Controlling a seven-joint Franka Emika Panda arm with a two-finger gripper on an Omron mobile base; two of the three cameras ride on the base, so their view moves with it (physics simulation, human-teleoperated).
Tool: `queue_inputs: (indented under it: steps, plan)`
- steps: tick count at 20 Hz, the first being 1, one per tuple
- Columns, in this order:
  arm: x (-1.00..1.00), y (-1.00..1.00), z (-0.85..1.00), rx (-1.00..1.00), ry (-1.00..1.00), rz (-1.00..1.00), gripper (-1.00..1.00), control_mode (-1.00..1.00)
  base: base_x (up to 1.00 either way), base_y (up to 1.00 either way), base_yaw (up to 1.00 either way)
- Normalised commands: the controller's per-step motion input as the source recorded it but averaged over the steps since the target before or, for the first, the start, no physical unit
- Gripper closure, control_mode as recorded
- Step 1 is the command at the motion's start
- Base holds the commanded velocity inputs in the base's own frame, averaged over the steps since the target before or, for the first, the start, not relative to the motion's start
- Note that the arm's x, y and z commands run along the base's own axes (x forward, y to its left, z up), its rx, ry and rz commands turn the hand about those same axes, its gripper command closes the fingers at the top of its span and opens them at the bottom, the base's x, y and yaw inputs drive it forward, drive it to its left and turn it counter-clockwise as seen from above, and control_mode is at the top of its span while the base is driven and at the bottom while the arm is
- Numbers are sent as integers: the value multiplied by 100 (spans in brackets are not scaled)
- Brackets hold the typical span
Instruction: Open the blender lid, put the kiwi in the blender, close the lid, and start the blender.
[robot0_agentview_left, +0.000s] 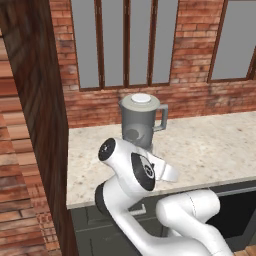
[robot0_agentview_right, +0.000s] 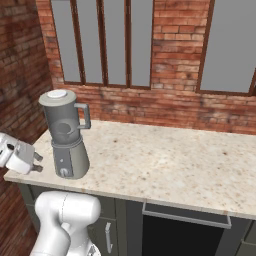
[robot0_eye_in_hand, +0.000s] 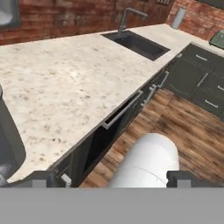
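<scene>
While the arm folds low before the counter (robot0_agentview_left: 210, 145) in the left base view, we see the blender (robot0_agentview_left: 140, 122) standing near the counter's front edge, away from the brick wall, handle to the right. Its lid (robot0_agentview_left: 141, 102) sits flat on the jar's rim; the grey jar is too cloudy for us to tell any contents.

From the right base view, the blender (robot0_agentview_right: 67, 135) stands at the counter's (robot0_agentview_right: 165, 160) left end, lid (robot0_agentview_right: 57, 96) on, white knob facing the front edge. Our gripper (robot0_agentview_right: 36, 163) hangs just left of the base, off the counter's corner, fingers spread wide and holding nothing.

Through the hand view, we look along the counter (robot0_eye_in_hand: 65, 92) to a sink (robot0_eye_in_hand: 138, 43) with a faucet; both finger tips (robot0_eye_in_hand: 41, 178) stand far apart.
</scene>
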Motion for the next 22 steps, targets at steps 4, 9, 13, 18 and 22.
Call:
queue_inputs:
  steps: [4, 9, 13, 18, 22]
  plan:
    - [0, 0, -31, 0, -33, -29, -100, -100, 0, 0, 0]
    - [7, 0, -10, 0, -34, -16, -100, -100, 0, 0, 0]
    - [11, 0, -5, 0, -21, -6, -100, -100, 0, 0, 0]
    - [14, 0, -20, 0, -7, -3, -100, -100, 0, 0, 0]
    - [11, 0, -22, 0, 0, -3, -100, -100, 0, 0, 0]
